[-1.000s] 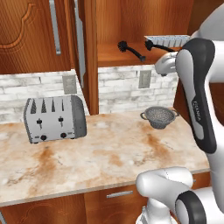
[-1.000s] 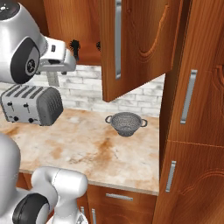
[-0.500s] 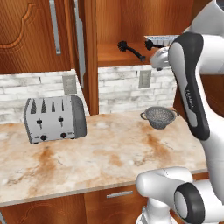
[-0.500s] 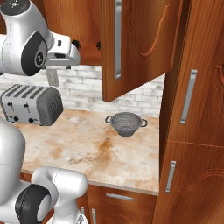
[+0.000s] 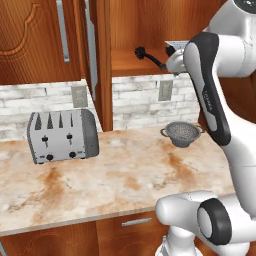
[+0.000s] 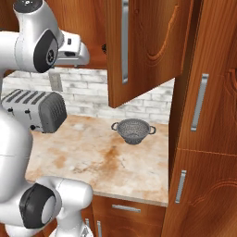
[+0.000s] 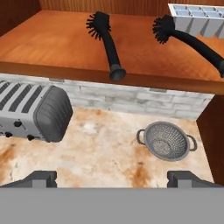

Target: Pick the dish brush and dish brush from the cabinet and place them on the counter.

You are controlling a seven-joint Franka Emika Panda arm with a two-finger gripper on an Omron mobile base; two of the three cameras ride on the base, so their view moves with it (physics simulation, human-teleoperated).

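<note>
Hand view: both small black bristle-headed dish brushes (image 7: 106, 43) (image 7: 188, 38) lie on the reddish-brown cabinet's wooden shelf (image 7: 52, 48), ahead of and above the wide-spread, empty gripper (image 7: 113, 178). The left brush lies lengthwise, handle-end toward the pincer.
</note>
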